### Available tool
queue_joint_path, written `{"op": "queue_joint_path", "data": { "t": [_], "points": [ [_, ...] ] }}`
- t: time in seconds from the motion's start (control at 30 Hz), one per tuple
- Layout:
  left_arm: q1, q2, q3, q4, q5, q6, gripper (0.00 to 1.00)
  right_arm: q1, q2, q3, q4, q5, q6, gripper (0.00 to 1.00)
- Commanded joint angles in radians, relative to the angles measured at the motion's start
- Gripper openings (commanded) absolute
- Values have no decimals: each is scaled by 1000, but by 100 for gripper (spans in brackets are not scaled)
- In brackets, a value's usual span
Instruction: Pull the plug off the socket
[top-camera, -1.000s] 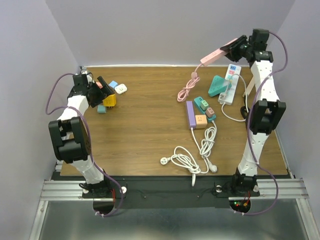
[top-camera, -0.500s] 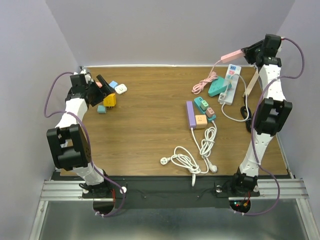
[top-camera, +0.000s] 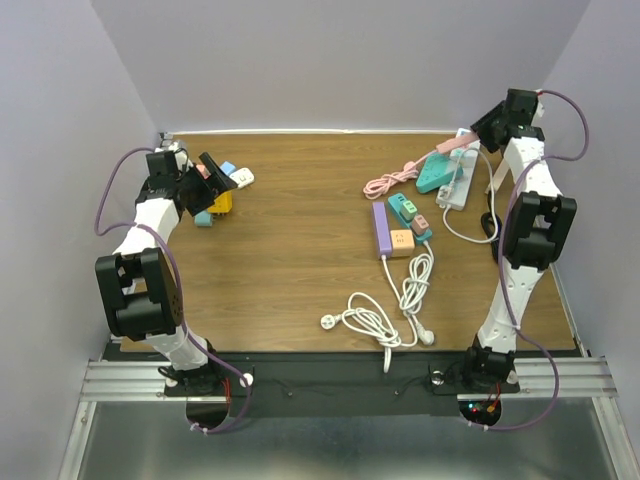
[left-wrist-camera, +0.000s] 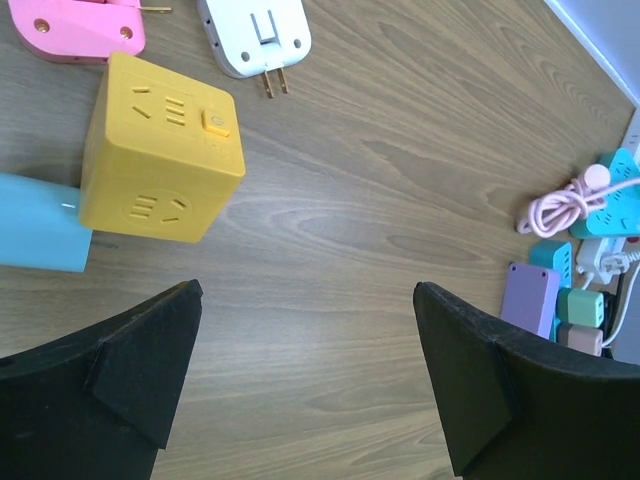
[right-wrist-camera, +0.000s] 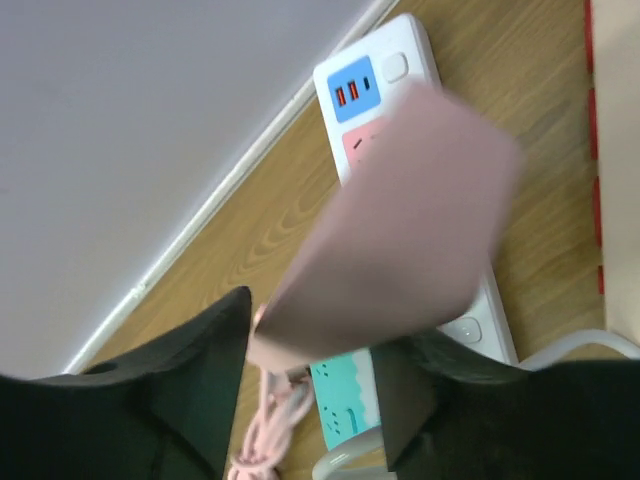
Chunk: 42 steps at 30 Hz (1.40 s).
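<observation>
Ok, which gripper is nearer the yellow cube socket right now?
Left. The left gripper hovers open right beside the yellow cube socket at the left rear of the table. The right gripper is far across at the right rear, letting go of the pink power strip.

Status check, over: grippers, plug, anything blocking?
Left gripper open, empty, near yellow cube socket. Right gripper opening, letting go of pink power strip, over white strip. Pink cord trails below.

Matt wood-grain table (left-wrist-camera: 350, 200); smooth plastic yellow socket cube (left-wrist-camera: 160, 150); pink strip (right-wrist-camera: 400, 220) blurred, probably plastic.
</observation>
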<state>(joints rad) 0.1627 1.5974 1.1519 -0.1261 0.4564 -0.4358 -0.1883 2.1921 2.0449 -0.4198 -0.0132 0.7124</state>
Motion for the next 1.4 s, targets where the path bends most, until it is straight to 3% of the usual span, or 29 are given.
{"op": "queue_joint_path", "data": {
  "t": [0.0,0.03,0.23,0.4,0.63,0.7,0.87,1.07,1.37],
  "points": [
    [-12,-17,11,40,31,-12,99,20,40,27,-20,77,-62,57],
    [-12,-19,11,40,30,-12,99,20,43,34,-25,87,-62,67],
    [-18,-34,5,34,33,-12,99,20,-15,107,-43,156,-47,100],
    [-20,-42,14,26,54,-17,99,21,-86,162,-60,101,-56,100],
    [-77,-77,37,19,80,-15,99,105,-209,121,-171,-135,-195,100],
    [-113,-79,42,17,64,-17,99,145,-241,65,-230,-153,-234,100],
    [-333,-31,101,-10,-45,-32,99,276,-420,-237,-263,-100,-301,100],
    [-538,110,242,-55,-182,-67,99,372,-590,-518,-283,-28,-314,100],
    [-652,242,373,-72,-200,-83,99,421,-703,-755,-295,-22,-317,98]
  ]
}}
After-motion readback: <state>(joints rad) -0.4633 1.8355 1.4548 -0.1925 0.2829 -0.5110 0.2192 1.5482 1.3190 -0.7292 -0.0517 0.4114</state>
